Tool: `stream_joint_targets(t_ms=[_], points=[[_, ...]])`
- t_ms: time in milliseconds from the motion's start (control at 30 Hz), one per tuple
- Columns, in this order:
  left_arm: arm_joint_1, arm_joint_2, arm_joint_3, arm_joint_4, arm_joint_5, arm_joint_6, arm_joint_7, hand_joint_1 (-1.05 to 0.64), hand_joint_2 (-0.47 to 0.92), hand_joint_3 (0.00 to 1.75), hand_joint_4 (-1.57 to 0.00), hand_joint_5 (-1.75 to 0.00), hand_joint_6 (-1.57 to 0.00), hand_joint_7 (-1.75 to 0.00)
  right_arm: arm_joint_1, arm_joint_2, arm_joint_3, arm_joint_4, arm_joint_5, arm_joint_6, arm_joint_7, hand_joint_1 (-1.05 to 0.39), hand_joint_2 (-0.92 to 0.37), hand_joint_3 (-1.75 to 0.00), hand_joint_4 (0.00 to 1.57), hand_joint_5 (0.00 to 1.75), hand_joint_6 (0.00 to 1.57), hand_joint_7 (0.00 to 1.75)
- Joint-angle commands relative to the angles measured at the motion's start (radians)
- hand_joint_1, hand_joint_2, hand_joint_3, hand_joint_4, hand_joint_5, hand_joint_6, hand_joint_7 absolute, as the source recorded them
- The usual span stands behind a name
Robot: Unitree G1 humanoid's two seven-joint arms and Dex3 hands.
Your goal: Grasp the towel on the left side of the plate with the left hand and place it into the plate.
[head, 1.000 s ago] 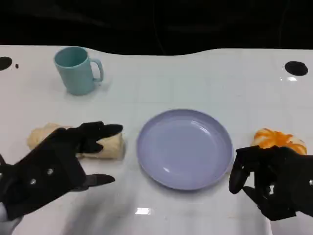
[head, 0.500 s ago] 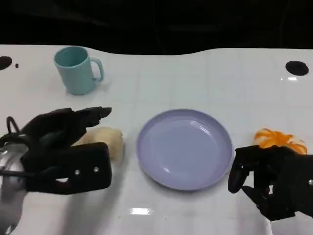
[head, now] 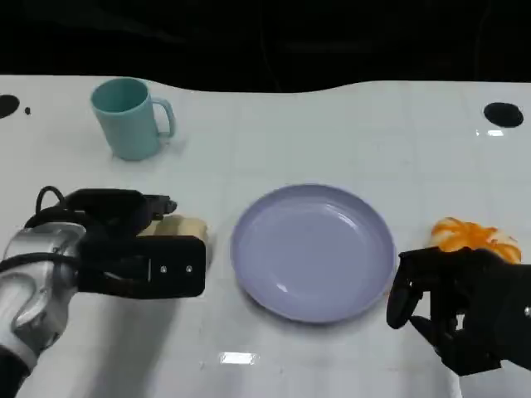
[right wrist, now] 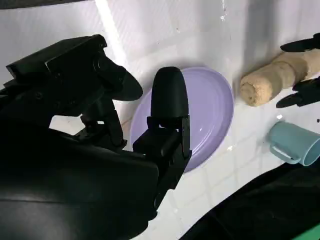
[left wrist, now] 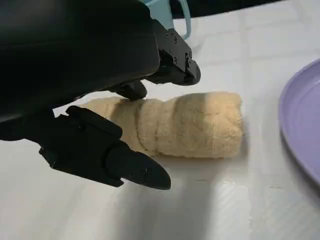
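Head view shows one rolled beige towel (head: 184, 232) lying on the white worktop (head: 332, 133), just left of the single lavender plate (head: 313, 251), its long axis running left to right so that one end faces the plate's rim. The left hand (head: 133, 249) sits over most of the roll, leaving just the plate-side end visible. Left wrist view reveals more: the towel (left wrist: 185, 125) lies flat between spread fingers (left wrist: 120, 160), one finger on each long side, whether they touch it cannot be told. Right wrist view shows the roll's spiral end (right wrist: 257, 87). One teal mug (head: 130, 117) stands behind the towel. The right hand (head: 452, 307) hovers right of the plate, fingers curled and holding nothing, beside one orange object (head: 473, 236).
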Motion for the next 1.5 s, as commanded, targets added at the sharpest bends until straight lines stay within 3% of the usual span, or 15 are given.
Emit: stream_joint_targets(t_ms=[33,267,367,400,433,467,500,533,633,767,867,967,1367,1433,1500], points=[[-0.070,-0.032,-0.035,0.179,0.024,-0.050,0.045,-0.46,0.89,0.01,-0.35,-0.19,-0.39,-0.02,0.008,-0.006,-0.005,-0.017,0.003,0.007,-0.002,0.00,-0.59,-1.04,0.71,1.74,0.69,1.41],[-0.147,-0.097,-0.056,0.432,0.025,-0.117,0.158,-0.44,0.92,0.09,-0.54,-0.15,-0.58,-0.05,0.008,-0.015,-0.005,-0.031,-0.002,0.027,0.003,-0.01,-0.60,-1.03,0.70,1.74,0.69,1.41],[-0.160,-0.108,-0.058,0.489,0.031,-0.155,0.242,-0.33,0.92,0.15,-0.78,-0.26,-0.83,-0.16,0.007,-0.015,-0.006,-0.037,0.000,0.037,0.003,-0.01,-0.60,-1.02,0.70,1.74,0.68,1.41],[-0.159,-0.107,-0.059,0.494,0.033,-0.173,0.265,-0.30,0.92,0.17,-0.85,-0.40,-0.92,-0.20,0.007,-0.015,-0.007,-0.037,0.000,0.035,0.002,-0.01,-0.60,-1.02,0.70,1.74,0.68,1.41],[-0.159,-0.105,-0.061,0.496,0.034,-0.187,0.279,-0.28,0.92,0.21,-0.78,-0.96,-0.96,-0.36,0.007,-0.015,-0.008,-0.036,0.001,0.032,0.002,0.00,-0.60,-1.02,0.70,1.74,0.69,1.41],[-0.158,-0.102,-0.063,0.497,0.035,-0.200,0.289,-0.27,0.92,0.22,-0.75,-1.17,-0.94,-0.48,0.007,-0.014,-0.009,-0.035,0.002,0.030,0.002,0.00,-0.60,-1.02,0.70,1.74,0.69,1.41],[-0.154,-0.098,-0.064,0.496,0.037,-0.221,0.313,-0.26,0.92,0.22,-0.75,-1.28,-0.93,-0.58,0.007,-0.014,-0.009,-0.036,0.003,0.033,0.001,0.00,-0.60,-1.02,0.71,1.74,0.69,1.41],[-0.151,-0.096,-0.065,0.498,0.039,-0.236,0.331,-0.23,0.92,0.23,-0.76,-1.51,-0.87,-0.94,0.007,-0.013,-0.010,-0.037,0.003,0.036,0.001,0.00,-0.60,-1.03,0.70,1.73,0.69,1.40],[-0.128,-0.093,-0.056,0.489,0.038,-0.273,0.428,-0.20,0.90,0.28,-0.77,-1.71,-0.75,-1.44,0.010,-0.013,-0.014,-0.032,0.010,0.019,0.003,0.01,-0.60,-1.03,0.71,1.74,0.69,1.40],[-0.096,-0.115,-0.013,0.471,-0.002,-0.268,0.512,-0.23,0.84,0.40,-0.84,-1.74,-0.63,-1.71,0.012,-0.015,-0.013,-0.024,0.007,0.008,0.001,0.00,-0.58,-1.05,0.71,1.74,0.70,1.41],[-0.067,-0.141,0.030,0.420,-0.031,-0.203,0.534,-0.21,0.65,0.78,-0.90,-1.75,-0.63,-1.74,0.010,-0.018,-0.009,-0.028,0.002,0.017,0.002,-0.01,-0.58,-1.06,0.71,1.74,0.69,1.40],[-0.043,-0.156,0.055,0.362,-0.041,-0.145,0.546,-0.22,0.59,0.94,-0.92,-1.75,-0.62,-1.74,0.010,-0.015,-0.008,-0.031,0.003,0.022,0.002,-0.01,-0.58,-1.06,0.71,1.74,0.69,1.40],[0.013,-0.167,0.076,-0.008,-0.065,-0.128,0.460,-0.21,0.54,0.95,-0.89,-1.75,-0.60,-1.75,0.004,-0.021,-0.004,-0.032,0.001,0.036,0.005,0.00,-0.60,-1.04,0.70,1.74,0.68,1.41],[0.007,-0.188,0.064,-0.060,-0.063,-0.120,0.425,-0.22,0.55,0.91,-0.89,-1.75,-0.59,-1.75,0.007,-0.018,-0.006,-0.029,0.004,0.031,0.002,0.00,-0.59,-1.04,0.71,1.74,0.69,1.41],[0.003,-0.209,0.055,-0.086,-0.059,-0.123,0.413,-0.21,0.51,0.98,-0.88,-1.75,-0.61,-1.75,0.008,-0.017,-0.006,-0.030,0.004,0.031,0.003,0.00,-0.60,-1.03,0.71,1.73,0.69,1.40]])
